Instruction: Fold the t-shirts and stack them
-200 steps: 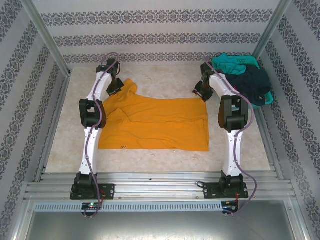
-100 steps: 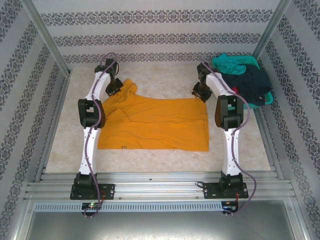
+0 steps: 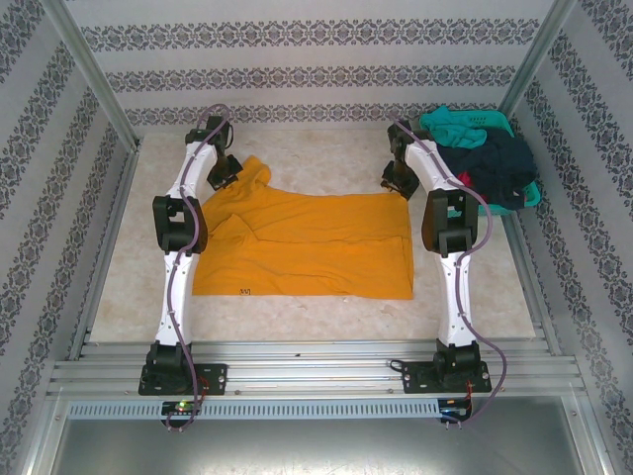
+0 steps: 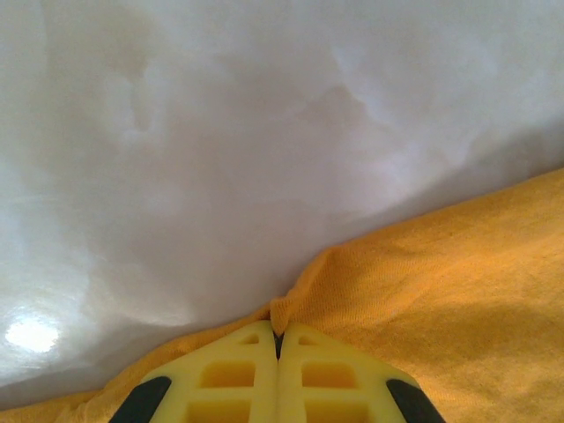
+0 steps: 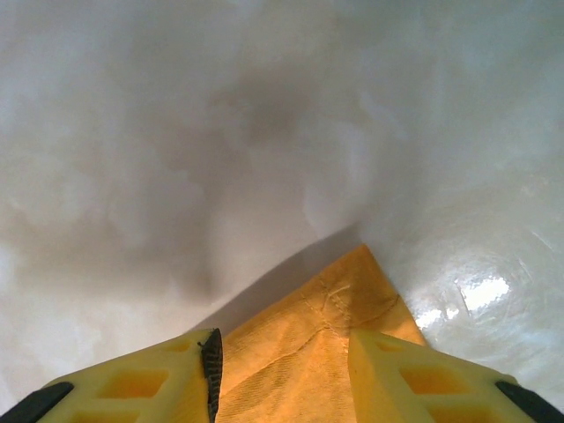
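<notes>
The left gripper [image 4: 278, 335] has jaws clamped on the shirt [image 4: 441, 291] edge; the right gripper [image 5: 282, 342] has jaws apart, shirt corner lying between.

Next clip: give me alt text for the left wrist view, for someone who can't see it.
The left gripper, its yellow jaws shut, pinches the edge of the orange-yellow t-shirt into a small peak. Beyond the cloth lies the pale, glossy table.

Count: one orange t-shirt [image 3: 307, 242], left of the basket [image 3: 531, 192]. In the basket: one teal shirt [image 3: 453, 127], one navy shirt [image 3: 495, 163], one red garment. Baskets: one. Arms: two, left arm [image 3: 178, 223] and right arm [image 3: 450, 223].
</notes>
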Robot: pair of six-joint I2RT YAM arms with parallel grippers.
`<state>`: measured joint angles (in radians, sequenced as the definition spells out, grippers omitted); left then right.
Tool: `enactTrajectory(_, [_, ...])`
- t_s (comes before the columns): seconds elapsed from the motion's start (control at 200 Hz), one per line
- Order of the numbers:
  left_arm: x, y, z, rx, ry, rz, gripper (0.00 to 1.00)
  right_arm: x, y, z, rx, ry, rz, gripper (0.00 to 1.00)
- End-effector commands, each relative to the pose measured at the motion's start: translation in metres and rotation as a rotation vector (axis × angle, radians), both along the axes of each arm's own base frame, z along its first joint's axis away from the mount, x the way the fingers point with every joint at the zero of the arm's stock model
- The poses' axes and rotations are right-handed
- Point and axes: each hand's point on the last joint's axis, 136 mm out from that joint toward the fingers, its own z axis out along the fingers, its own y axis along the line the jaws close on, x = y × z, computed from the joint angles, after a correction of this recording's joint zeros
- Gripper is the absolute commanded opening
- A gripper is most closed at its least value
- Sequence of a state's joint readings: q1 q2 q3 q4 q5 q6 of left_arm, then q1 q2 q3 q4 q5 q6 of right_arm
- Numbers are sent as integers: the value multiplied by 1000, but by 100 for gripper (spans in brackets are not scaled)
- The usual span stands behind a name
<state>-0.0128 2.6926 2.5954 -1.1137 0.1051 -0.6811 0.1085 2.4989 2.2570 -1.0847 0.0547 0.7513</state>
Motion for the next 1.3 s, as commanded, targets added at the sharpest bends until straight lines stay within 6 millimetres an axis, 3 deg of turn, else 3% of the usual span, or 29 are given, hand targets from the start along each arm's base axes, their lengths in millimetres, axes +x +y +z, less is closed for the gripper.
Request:
enactTrajectory(0.0, [-3,7,14,-4,-8,13,0,-6,5,-13,8,52,26,42])
enactTrajectory(0.21, [-4,8,14,-2,-4,13,0,-2,9,-18,-5,68,65,29])
enactTrajectory(0.38, [-4,8,15,-3,-8,13,0,-2,7,-15,-14,73,73,7])
enactTrajectory(0.475, [-2,7,18,-8,-19,14,0,-1,7,-7,-18,58,81,0])
enactTrajectory(0.585, [2,7,28,-19,-45,20,0,5,10,10,-9,6,106,0])
enactTrajectory(0.759, [2,5,61,-33,-97,17,0,7,8,44,-29,-75,129,0])
enactTrajectory(0.874, [0,7,84,-23,-131,6,0,3,10,56,-27,-116,133,0])
enactTrajectory(1.084, [-14,7,113,-10,-137,-23,0,-15,13,69,-25,-132,135,0])
enactTrajectory(1.294, [-37,8,131,3,-121,-58,0,-46,13,81,-23,-143,132,0])
